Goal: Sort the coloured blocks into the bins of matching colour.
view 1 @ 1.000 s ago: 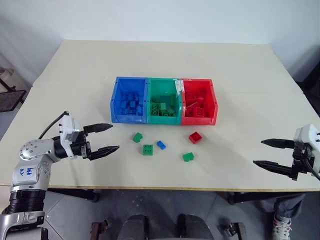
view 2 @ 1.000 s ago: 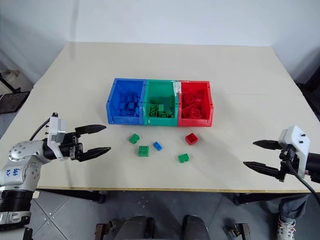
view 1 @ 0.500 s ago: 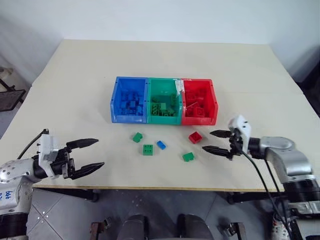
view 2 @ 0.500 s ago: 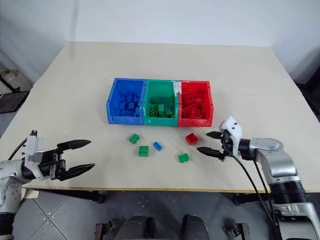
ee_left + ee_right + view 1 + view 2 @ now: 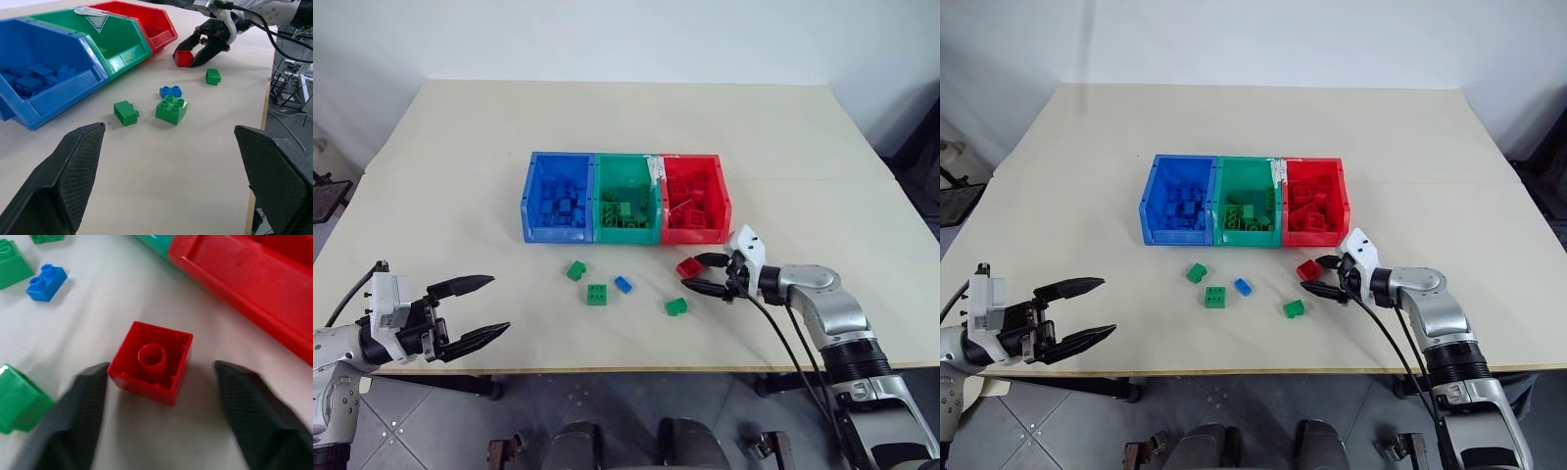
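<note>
The red block (image 5: 688, 266) lies tipped on the table just in front of the red bin (image 5: 697, 235), with its hollow underside facing my right wrist camera. My right gripper (image 5: 693, 272) is open and straddles it. One finger (image 5: 80, 406) is close to the block's side, while the other (image 5: 244, 401) stands apart from it. A blue block (image 5: 624, 285) and three green blocks (image 5: 576, 270), (image 5: 598, 294), (image 5: 676, 306) lie loose in front of the green bin (image 5: 626, 235) and the blue bin (image 5: 556, 233). My left gripper (image 5: 499, 304) is open and holds nothing, near the table's front left edge.
All three bins hold several blocks of their own colour. The table's front edge (image 5: 636, 370) runs on my side of both grippers. A black cable (image 5: 783, 338) hangs along my right forearm. Bare tabletop stretches left of the bins and behind them.
My right arm has swung in from the table's right side to the red block, and its fingers have narrowed around it. My left gripper has drawn back toward the front left edge.
</note>
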